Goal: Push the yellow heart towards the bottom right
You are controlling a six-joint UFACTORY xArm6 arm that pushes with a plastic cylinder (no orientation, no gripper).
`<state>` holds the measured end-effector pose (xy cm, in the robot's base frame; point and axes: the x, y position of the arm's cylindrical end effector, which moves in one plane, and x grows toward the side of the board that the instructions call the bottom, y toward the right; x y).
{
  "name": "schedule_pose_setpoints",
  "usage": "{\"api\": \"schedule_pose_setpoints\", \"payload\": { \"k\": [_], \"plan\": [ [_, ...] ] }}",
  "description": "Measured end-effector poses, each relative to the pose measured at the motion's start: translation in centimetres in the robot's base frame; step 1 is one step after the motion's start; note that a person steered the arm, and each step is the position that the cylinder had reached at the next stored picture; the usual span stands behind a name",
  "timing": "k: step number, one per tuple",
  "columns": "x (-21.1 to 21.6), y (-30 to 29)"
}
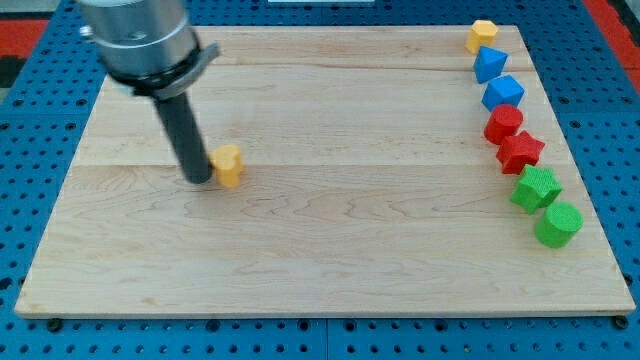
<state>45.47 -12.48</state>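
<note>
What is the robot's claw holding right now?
No claw, just a rod; it holds nothing. My tip sits on the board, right against the yellow heart, on its left.

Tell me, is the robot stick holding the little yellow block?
No, nothing is held. My tip only rests against the view's left side of the yellow heart; a rod cannot grasp.
</note>
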Motion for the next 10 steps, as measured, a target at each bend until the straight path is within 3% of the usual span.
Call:
{"api": "schedule_pose_setpoints", "payload": {
  "k": [2,5,8,9,10],
  "plan": [
    [-1.1,7.6],
    [-4.8,12.1],
    [-7.5,12.9],
    [-8.0,14.2],
    [-5.0,16.4]
  ]
}}
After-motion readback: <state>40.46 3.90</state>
